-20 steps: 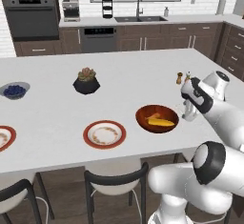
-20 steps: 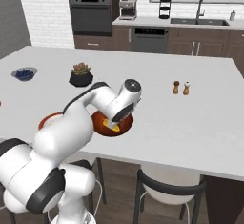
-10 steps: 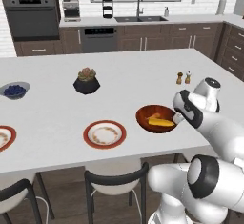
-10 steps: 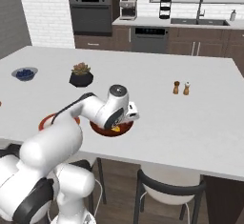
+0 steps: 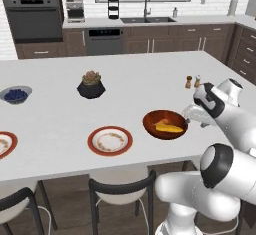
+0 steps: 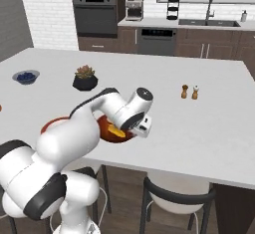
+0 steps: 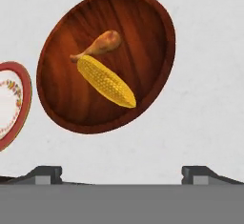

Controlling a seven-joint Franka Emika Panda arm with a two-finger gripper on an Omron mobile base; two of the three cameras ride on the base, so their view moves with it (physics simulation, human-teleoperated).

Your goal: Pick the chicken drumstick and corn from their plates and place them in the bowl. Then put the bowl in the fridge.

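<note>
The reddish-brown bowl [image 7: 143,37] sits on the white island counter with the yellow corn [image 7: 106,81] and the golden drumstick [image 7: 100,44] lying side by side inside it. From the left base view, the bowl [image 5: 152,120] holds the corn [image 5: 169,127], and my gripper [image 5: 192,112] hovers just right of its rim. In the right base view my arm covers part of the bowl [image 6: 110,132] and the gripper [image 6: 142,127] hangs at its near right edge. My gripper [image 7: 123,173] is open, with nothing between its fingers. One red-rimmed plate [image 5: 110,140] lies left of the bowl, another plate [image 5: 3,144] at the far left. The fridge is out of view.
A black plant pot [image 5: 91,85] and a blue-grey bowl of blueberries [image 5: 16,94] stand farther back on the left. Two small shakers [image 5: 192,81] stand behind the gripper. Stools line the counter's near edge [image 5: 120,171]. Ovens, sink and cabinets run along the back wall.
My hand has come down and turned beside the bowl's right rim, its jaws staying wide. The corn and drumstick have not moved in the bowl.
</note>
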